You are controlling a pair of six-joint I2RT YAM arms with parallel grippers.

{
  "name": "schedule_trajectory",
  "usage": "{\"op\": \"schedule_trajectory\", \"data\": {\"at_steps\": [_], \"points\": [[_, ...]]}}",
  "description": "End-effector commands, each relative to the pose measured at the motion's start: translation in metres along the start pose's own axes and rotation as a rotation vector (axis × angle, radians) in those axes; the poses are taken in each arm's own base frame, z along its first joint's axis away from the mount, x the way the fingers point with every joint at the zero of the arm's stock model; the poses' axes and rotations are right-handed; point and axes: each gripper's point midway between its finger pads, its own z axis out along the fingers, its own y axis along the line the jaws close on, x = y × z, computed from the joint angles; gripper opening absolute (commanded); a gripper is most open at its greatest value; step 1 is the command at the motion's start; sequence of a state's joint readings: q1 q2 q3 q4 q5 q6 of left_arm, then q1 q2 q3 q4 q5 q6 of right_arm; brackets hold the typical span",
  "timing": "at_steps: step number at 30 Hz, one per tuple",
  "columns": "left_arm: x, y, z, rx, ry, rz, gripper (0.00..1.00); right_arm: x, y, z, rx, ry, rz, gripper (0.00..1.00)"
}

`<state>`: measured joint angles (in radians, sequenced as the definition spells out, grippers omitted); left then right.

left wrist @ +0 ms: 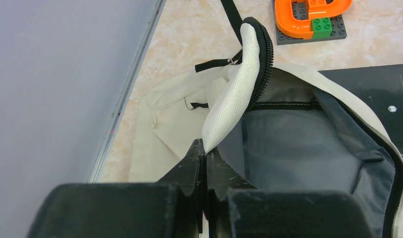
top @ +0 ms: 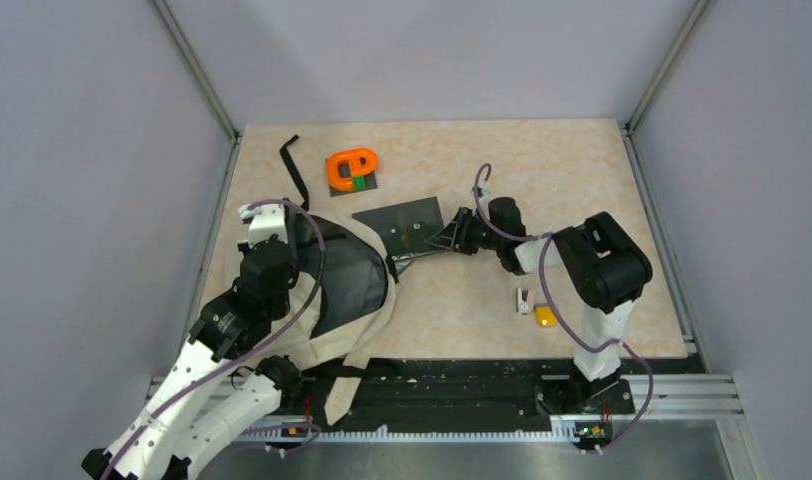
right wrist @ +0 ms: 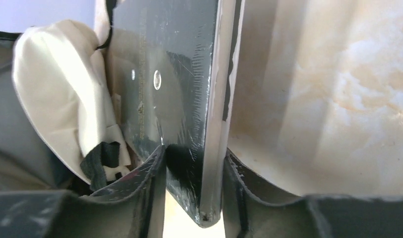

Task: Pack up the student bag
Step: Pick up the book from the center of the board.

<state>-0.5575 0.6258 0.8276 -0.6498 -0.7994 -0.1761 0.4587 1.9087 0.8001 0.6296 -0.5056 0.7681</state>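
The student bag (top: 374, 325) lies at the near left, beige, its dark grey lining (left wrist: 299, 144) showing through the unzipped mouth. My left gripper (left wrist: 205, 148) is shut on the bag's white mesh flap (left wrist: 234, 94) and holds it up, which keeps the mouth open. A thin black notebook (top: 402, 222) lies just right of the bag, its left end near the beige rim. My right gripper (top: 444, 238) has a finger on each side of the notebook's (right wrist: 179, 89) near corner, closing on it.
An orange toy with a green brick on a grey baseplate (top: 352, 170) sits at the back. A loose black strap (top: 294, 170) trails behind the bag. A small yellow item (top: 545, 316) and a white one (top: 526, 299) lie by the right arm. Walls enclose three sides.
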Motion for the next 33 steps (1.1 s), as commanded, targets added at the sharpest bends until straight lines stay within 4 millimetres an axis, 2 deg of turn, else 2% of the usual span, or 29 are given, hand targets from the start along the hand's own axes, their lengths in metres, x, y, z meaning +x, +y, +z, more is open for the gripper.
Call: {"op": "schedule_trajectory", "data": {"at_steps": [1,4,6,11,21,25,27,30,33], "points": [[-0.016,-0.003,0.001,0.013,-0.061,-0.052,0.0,-0.036,0.023,-0.008,-0.085,-0.127,-0.028,0.26],[-0.017,-0.006,0.001,0.028,-0.064,-0.055,0.0,-0.05,0.027,-0.024,-0.079,-0.187,-0.035,0.06],[-0.016,-0.007,0.001,0.033,-0.062,-0.053,0.0,-0.06,0.031,-0.037,-0.077,-0.228,-0.044,0.0],[-0.019,-0.01,-0.001,0.062,-0.078,-0.072,0.0,-0.076,0.052,-0.074,-0.104,-0.317,-0.08,0.0],[-0.025,-0.009,-0.007,0.095,-0.115,-0.116,0.0,-0.1,0.118,-0.162,-0.117,-0.526,-0.208,0.0],[-0.025,-0.011,-0.007,0.108,-0.117,-0.12,0.0,-0.095,0.141,-0.193,-0.146,-0.563,-0.241,0.0],[-0.026,-0.013,-0.007,0.12,-0.119,-0.122,0.0,-0.089,0.151,-0.201,-0.189,-0.558,-0.236,0.0],[-0.027,-0.017,-0.008,0.146,-0.124,-0.124,0.0,-0.074,0.17,-0.202,-0.276,-0.523,-0.218,0.0],[-0.029,-0.017,-0.009,0.154,-0.135,-0.129,0.0,-0.057,0.187,-0.191,-0.329,-0.476,-0.214,0.0]]}}
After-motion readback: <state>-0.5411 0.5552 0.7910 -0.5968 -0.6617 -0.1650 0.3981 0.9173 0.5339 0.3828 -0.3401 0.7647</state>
